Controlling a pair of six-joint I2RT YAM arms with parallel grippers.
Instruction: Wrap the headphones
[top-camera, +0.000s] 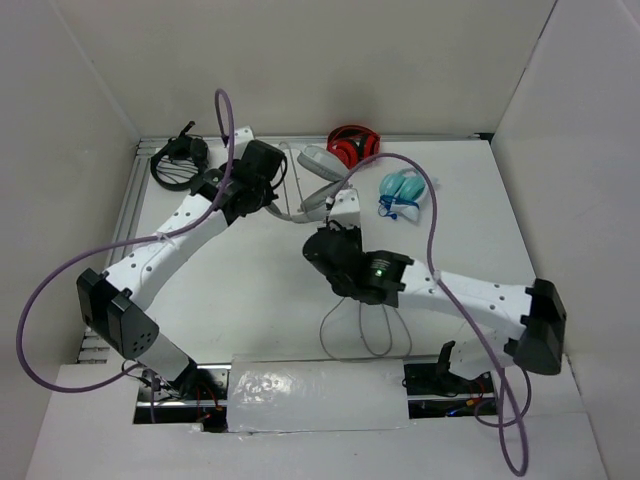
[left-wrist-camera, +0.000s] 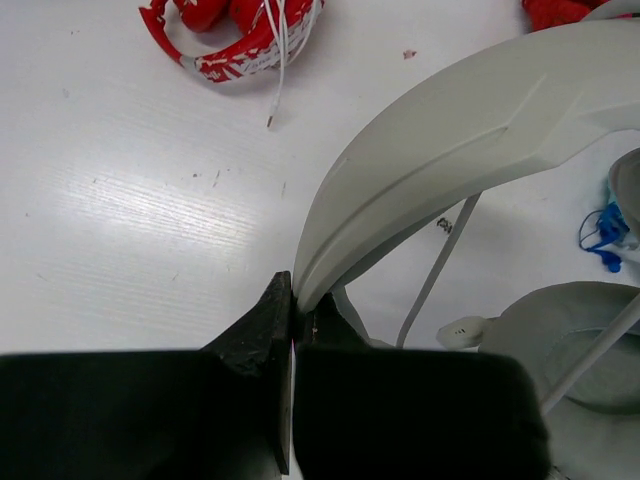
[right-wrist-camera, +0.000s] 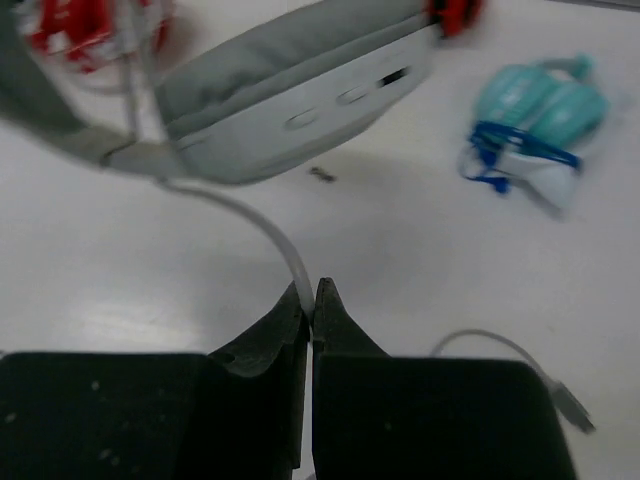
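Note:
The white-grey headphones (top-camera: 318, 160) are held up above the back middle of the table. My left gripper (top-camera: 278, 190) is shut on their wide headband (left-wrist-camera: 470, 130); in the left wrist view my left gripper (left-wrist-camera: 293, 300) pinches the band's end, with an earcup (left-wrist-camera: 570, 330) to the right. My right gripper (top-camera: 331, 232) is shut on the thin grey cable (right-wrist-camera: 262, 225) just below an earcup (right-wrist-camera: 290, 85); in the right wrist view my right gripper (right-wrist-camera: 312, 300) holds the cable between its tips. The slack cable (top-camera: 362, 330) loops on the table toward the near edge, and its plug end (right-wrist-camera: 562, 397) lies loose.
Red headphones (top-camera: 350, 143) lie at the back, right behind the white pair, and show in the left wrist view (left-wrist-camera: 235, 35). Small light-blue headphones (top-camera: 401, 190) lie to the right and show in the right wrist view (right-wrist-camera: 540, 110). Black headphones (top-camera: 178, 160) sit at the back left corner.

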